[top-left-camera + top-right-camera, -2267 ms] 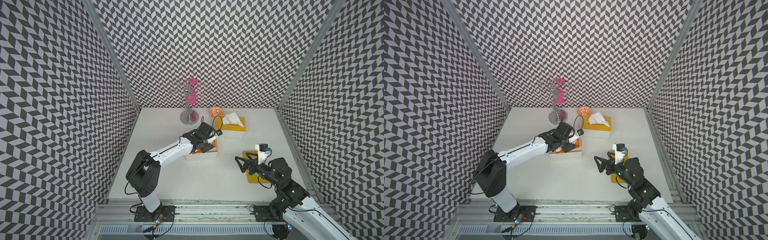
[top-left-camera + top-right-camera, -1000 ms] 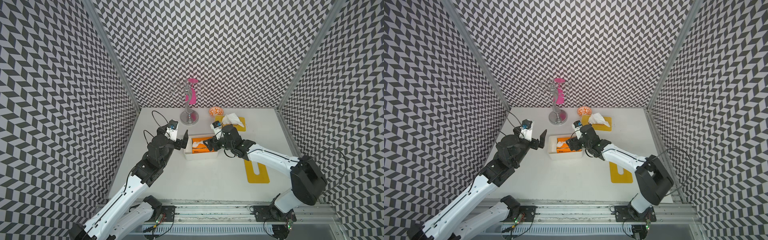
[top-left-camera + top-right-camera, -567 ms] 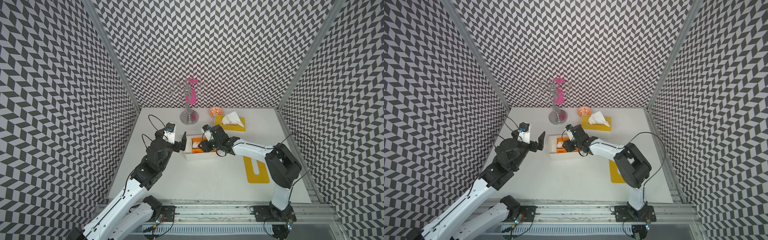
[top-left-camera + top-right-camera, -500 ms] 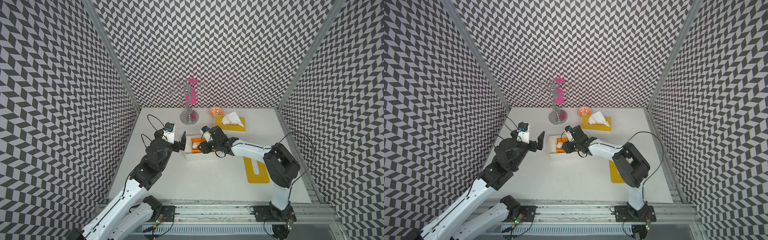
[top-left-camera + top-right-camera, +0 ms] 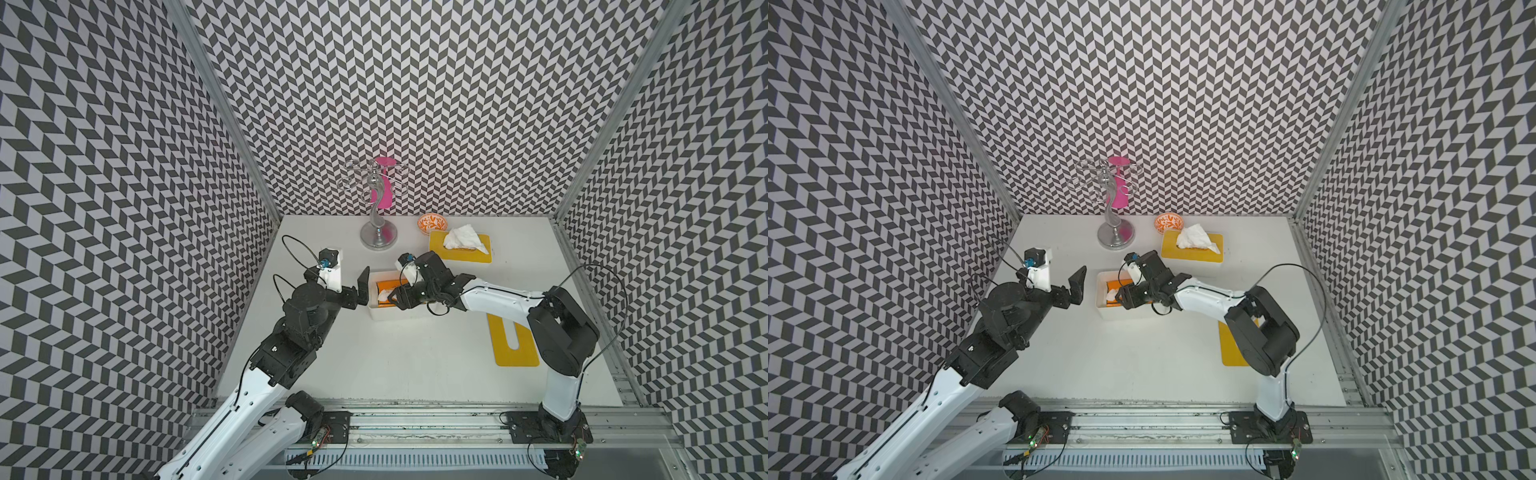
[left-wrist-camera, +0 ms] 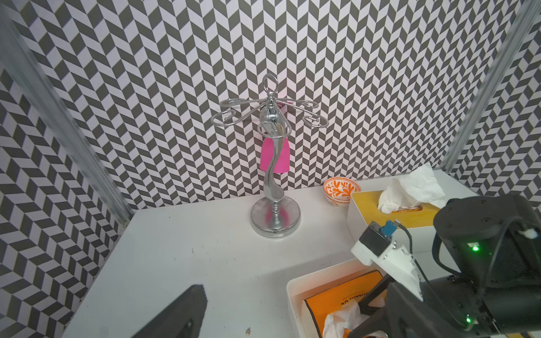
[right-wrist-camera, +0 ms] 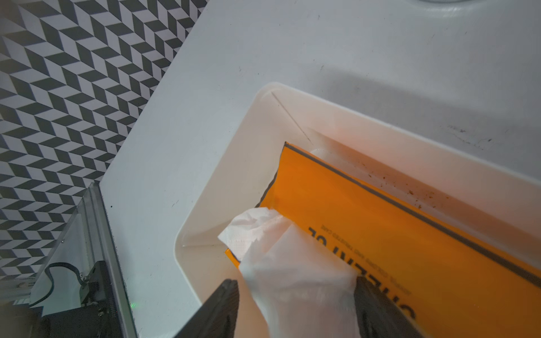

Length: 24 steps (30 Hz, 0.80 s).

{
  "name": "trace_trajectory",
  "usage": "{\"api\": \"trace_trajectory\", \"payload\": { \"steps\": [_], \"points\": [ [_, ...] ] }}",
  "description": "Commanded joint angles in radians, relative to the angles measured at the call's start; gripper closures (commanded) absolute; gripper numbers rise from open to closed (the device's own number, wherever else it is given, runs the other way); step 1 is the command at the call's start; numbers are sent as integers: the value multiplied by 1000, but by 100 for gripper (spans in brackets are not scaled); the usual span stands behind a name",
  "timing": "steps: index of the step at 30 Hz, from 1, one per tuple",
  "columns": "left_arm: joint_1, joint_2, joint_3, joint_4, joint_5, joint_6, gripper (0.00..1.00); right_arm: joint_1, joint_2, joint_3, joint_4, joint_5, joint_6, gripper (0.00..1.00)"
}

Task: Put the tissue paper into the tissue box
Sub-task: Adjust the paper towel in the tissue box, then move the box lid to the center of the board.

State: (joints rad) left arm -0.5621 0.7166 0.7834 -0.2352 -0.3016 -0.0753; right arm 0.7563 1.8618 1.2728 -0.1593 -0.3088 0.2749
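Now the right gripper (image 5: 397, 298) reaches into the left end of the open white tissue box (image 5: 395, 318), which stands a little left of the middle of the table (image 5: 415, 365), nearer the far edge than the near one. An orange pack (image 7: 380, 219) lies flat inside the box. A crumpled wad of tissue paper (image 7: 278, 248) sits on the pack's left end and fills the gap between the right gripper's two dark fingers (image 7: 222, 304). The fingers stand fairly far apart, and I cannot tell whether they are pinching the wad or only flank it.

The left gripper (image 5: 360, 287) hangs just beside the box's left end with its jaws spread wide and nothing between them.

Along the far edge stand a metal stand (image 5: 378, 237), a small orange bowl (image 5: 432, 222) and a second box (image 5: 478, 253) with a yellow top and tissue poking out. A yellow lid (image 5: 515, 345) lies flat near the right edge.
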Motion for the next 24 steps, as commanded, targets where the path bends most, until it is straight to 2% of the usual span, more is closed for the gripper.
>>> {"api": "trace_trajectory", "payload": {
  "steps": [1,5,9,14,19,24],
  "points": [
    [4,-34,-24,-52,50,-43,0,3,-149,17,-20,71,-25,28],
    [2,-94,-65,-69,88,-83,0,-6,-324,-78,-37,181,-20,21],
    [2,-133,-91,-94,115,-123,0,-29,-498,-247,-54,347,27,14],
    [2,-179,-117,-119,140,-168,0,-176,-686,-517,-81,453,147,11],
    [1,-195,-125,-122,147,-173,0,-309,-735,-681,-69,484,192,11],
    [1,-178,-120,-128,162,-170,0,-331,-662,-708,-69,533,202,11]
  ]
}}
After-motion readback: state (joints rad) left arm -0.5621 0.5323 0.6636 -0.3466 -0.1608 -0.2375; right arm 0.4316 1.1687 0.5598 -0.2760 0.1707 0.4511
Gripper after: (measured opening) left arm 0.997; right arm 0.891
